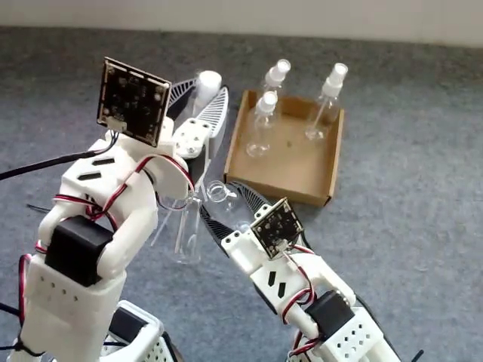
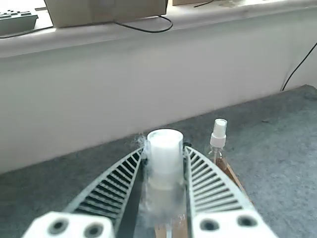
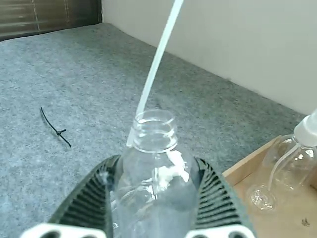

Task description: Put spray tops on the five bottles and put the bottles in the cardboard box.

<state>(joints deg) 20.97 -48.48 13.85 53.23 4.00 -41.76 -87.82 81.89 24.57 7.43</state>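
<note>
Three of the five look finished: two clear plastic bottles with white spray tops, one [image 1: 260,124] and another [image 1: 326,98], stand inside the shallow brown cardboard box [image 1: 298,162], which sits at about 1 o'clock from the middle of the high view. A third capped bottle [image 1: 275,75] stands at the box's far wall, at 12 o'clock, on which side I cannot tell. The fourth is in hand. The right gripper [image 3: 156,166] is closed partway around the body of an open-necked clear bottle [image 3: 153,196], held upright just off the box's near corner. The left gripper [image 2: 164,149] pinches a white spray top [image 2: 164,141] by its cap. Its thin white dip tube [image 3: 156,59] slants down with the tip beside the neck rather than in it, so threading it in is probably the tricky part. A tall clear shape [image 1: 189,230] at 9 o'clock from the held bottle seems to be the fifth, topless. It crowds the left arm's forearm. A black cable tie [image 3: 55,130] lies on the grey carpet [image 1: 407,226], well apart.
</note>
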